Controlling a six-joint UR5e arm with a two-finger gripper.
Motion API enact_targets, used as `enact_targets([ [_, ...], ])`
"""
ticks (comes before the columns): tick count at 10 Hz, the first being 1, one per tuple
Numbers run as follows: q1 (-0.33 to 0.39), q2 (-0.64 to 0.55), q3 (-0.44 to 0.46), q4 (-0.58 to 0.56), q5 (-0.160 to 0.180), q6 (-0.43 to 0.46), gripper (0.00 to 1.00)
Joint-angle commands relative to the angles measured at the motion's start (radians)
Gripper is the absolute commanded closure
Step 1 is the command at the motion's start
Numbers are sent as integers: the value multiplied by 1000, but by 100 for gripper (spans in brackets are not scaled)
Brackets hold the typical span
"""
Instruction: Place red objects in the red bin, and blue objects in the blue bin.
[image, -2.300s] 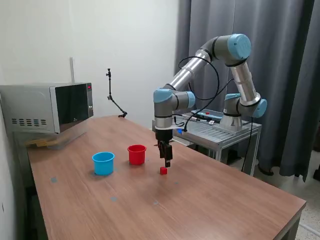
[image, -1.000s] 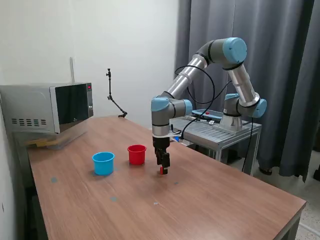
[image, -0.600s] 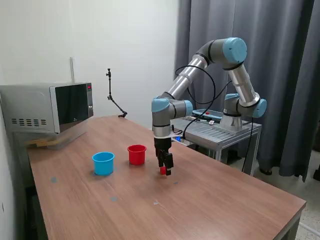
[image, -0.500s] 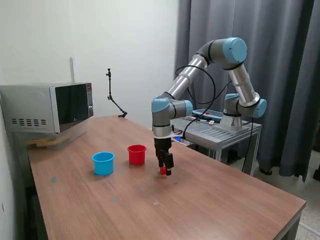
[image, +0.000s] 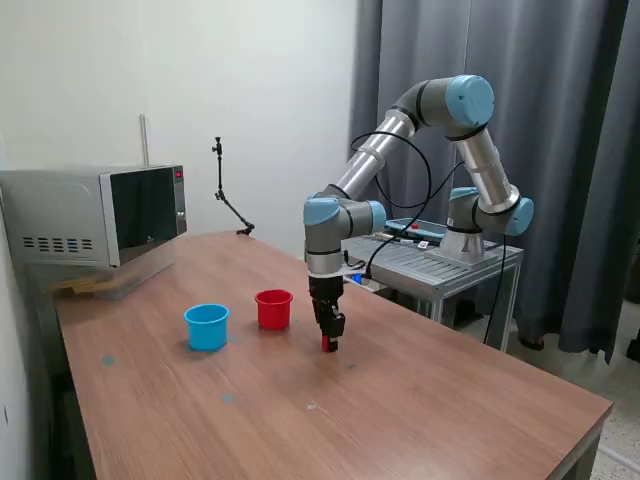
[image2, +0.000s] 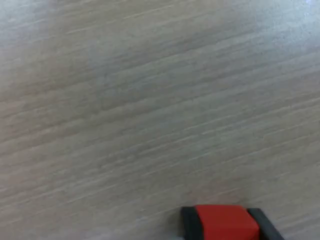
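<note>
One red object, a small red cube (image: 327, 345), sits at table level right of the red bin (image: 273, 308) in the exterior view. My gripper (image: 327, 341) points straight down over the cube and is shut on it. The wrist view shows the red cube (image2: 226, 220) pressed between two dark fingers (image2: 189, 222), with the gripper (image2: 226, 226) closed against both its sides. The light blue cup, the blue bin (image: 206, 326), stands left of the red bin in the exterior view. Both cups are upright. No blue objects show in the wrist view.
A microwave (image: 95, 215) stands at the table's far left in the exterior view, a thin black stand (image: 228, 195) behind the cups. A metal cart (image: 440, 262) carries the arm's base beyond the table's far edge. The wooden table (image: 400, 400) runs toward the exterior view's right.
The gripper came down from above the red cube until its fingers straddled it. In the last half second the fingers closed on the cube.
</note>
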Motion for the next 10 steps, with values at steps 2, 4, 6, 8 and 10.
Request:
enact_targets([
  [2, 1, 0, -1, 1, -29, 2, 100],
  [4, 1, -5, -1, 3, -31, 5, 100],
  [6, 0, -21, 0, 7, -55, 12, 100],
  [8, -2, -61, -4, 9, -62, 14, 100],
  [10, -22, -110, -12, 12, -71, 19, 100],
])
